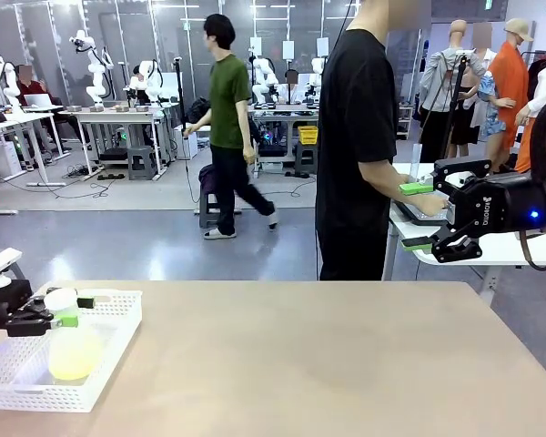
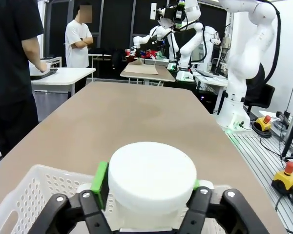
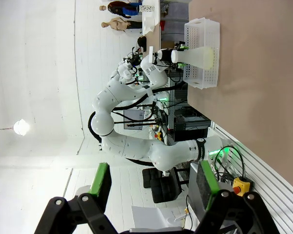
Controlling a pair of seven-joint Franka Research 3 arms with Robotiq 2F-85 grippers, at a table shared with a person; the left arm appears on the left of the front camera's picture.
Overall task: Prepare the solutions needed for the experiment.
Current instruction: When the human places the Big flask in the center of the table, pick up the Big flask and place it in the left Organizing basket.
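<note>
Backing straight off the flask [image 1: 73, 341] is my aim: it stands in the white basket [image 1: 109, 360] with the solutions [image 1: 73, 357] pooled low, my left gripper [image 1: 68, 311] apart around its cap [image 2: 152, 176]; right gripper [image 1: 428, 217] gapes empty.

A white perforated plastic basket [image 1: 109, 350] sits at the near left corner of the tan table [image 1: 309, 364]. A person in a black T-shirt [image 1: 355, 146] stands at the far edge, turned toward a white side table [image 1: 500, 248] beside it. Farther back, another person in a green shirt [image 1: 228, 91] walks across the grey floor.
</note>
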